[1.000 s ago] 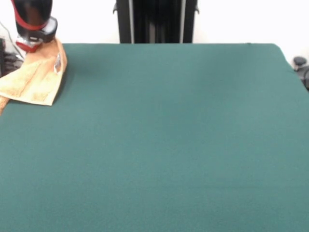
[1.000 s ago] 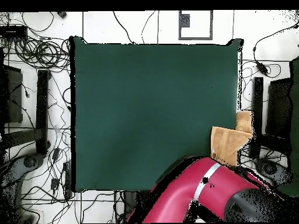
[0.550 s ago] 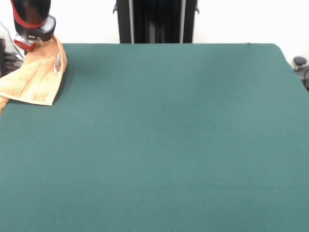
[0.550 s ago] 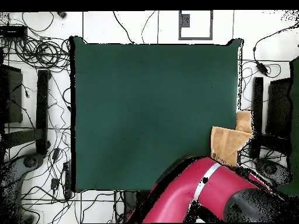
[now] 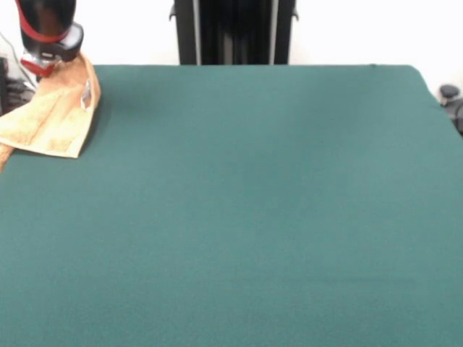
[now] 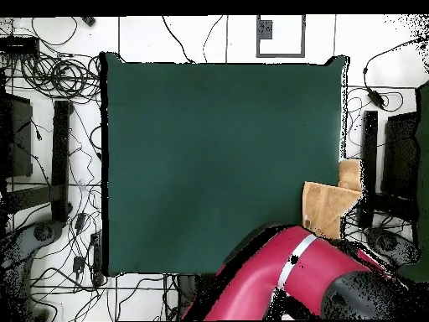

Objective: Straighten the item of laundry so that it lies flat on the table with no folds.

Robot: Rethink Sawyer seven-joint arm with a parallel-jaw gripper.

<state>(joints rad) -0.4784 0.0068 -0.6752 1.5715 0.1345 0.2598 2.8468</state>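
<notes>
The item of laundry (image 5: 54, 116) is a tan towel, crumpled at the far left corner of the green table (image 5: 246, 202), with its left part hanging over the table's side edge. Its top rises in a peak against the underside of my gripper (image 5: 45, 66), which stands right over it. A small white tag shows on the towel's right fold. In the overhead view the item of laundry (image 6: 323, 208) lies at the right edge of the table (image 6: 218, 159), with one flap past the edge, and the red arm (image 6: 293, 268) hides the gripper.
Cables and dark stands (image 6: 59, 159) lie on the floor around the table in the overhead view. A black column (image 5: 233, 32) stands behind the table's far edge in the front view.
The gripper shifted slightly about a second ago and has held still since. The towel keeps the same shape and place.
</notes>
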